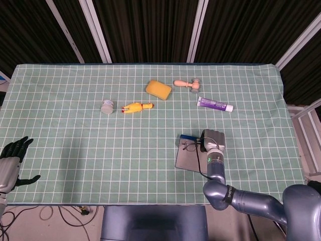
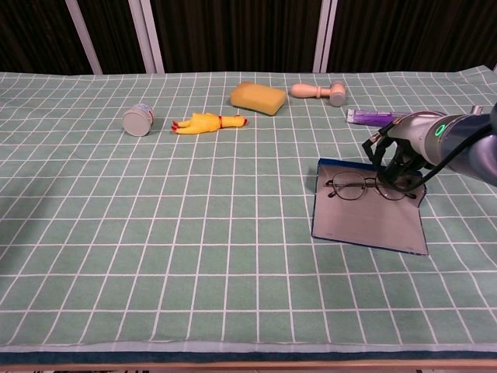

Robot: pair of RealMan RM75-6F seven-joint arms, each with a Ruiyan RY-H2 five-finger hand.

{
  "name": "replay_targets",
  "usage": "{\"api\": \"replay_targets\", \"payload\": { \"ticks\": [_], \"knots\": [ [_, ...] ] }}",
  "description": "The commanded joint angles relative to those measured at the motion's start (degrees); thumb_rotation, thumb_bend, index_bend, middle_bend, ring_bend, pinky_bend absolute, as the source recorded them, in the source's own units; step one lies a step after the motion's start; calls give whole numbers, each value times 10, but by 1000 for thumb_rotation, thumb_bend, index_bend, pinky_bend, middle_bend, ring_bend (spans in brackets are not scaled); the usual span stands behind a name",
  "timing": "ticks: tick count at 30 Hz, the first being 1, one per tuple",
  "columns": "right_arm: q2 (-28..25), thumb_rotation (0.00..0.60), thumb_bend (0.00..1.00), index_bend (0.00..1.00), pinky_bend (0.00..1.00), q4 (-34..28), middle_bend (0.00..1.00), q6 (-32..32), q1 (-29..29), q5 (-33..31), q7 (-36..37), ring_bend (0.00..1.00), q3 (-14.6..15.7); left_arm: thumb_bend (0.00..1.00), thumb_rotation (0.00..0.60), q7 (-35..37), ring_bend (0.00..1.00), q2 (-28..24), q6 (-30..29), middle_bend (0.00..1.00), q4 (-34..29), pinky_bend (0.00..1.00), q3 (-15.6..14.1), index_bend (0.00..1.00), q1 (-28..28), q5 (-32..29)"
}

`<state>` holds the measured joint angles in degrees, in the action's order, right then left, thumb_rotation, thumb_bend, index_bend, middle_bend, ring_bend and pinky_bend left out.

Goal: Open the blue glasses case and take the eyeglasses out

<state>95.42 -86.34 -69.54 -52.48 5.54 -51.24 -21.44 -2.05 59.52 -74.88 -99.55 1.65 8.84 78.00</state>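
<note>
Surface [image 1: 75, 125] – covered by a green checked cloth, bearing all items. Right arm [image 2: 458, 144] – grey, with a green light, reaching in from the right edge of the chest view. Case [image 2: 371, 221] – blue-edged, lying opened flat at front right, grey lining up. Right hand [image 2: 396, 159] – at the far right corner of the case, dark fingers [image 2: 388, 172] pointing down onto the right end of the glasses; whether they actually grip the frame cannot be told. Left hand [image 1: 12, 160] – at the near left edge in the head view, well apart from everything, fingers spread and holding nothing. Glasses [image 2: 361, 186] – thin dark frame, lying across the far part of the case lining. Sponge [image 2: 258, 97] – yellow, at the far middle. Tube [image 1: 214, 104] – purple with a white cap, beyond the case. Chicken [image 2: 206, 123] – yellow rubber toy, lying on its side, left of the sponge. Mallet [image 2: 320, 92] – small, wooden, just right of the sponge. Tin [image 2: 138, 120] – small, round, grey, near the chicken on its left.
</note>
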Motion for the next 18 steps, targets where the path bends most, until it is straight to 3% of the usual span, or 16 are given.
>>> {"api": "replay_targets", "payload": {
  "ticks": [1, 10, 18],
  "knots": [
    [0, 600, 566, 488, 982, 0, 894, 0, 0, -1, 0, 971, 0, 35, 600, 0, 0, 0, 0, 0, 0, 0, 0, 0, 0, 0],
    [-1, 600, 567, 578, 982, -4, 895, 2, 2, -1, 1, 972, -2, 35, 600, 0, 0, 0, 0, 0, 0, 0, 0, 0, 0, 0],
    [-2, 600, 567, 584, 982, -13, 895, 3, 3, 14, 12, 972, -5, 35, 600, 1, 0, 0, -1, 0, 0, 0, 0, 0, 0, 1]
  ]
}}
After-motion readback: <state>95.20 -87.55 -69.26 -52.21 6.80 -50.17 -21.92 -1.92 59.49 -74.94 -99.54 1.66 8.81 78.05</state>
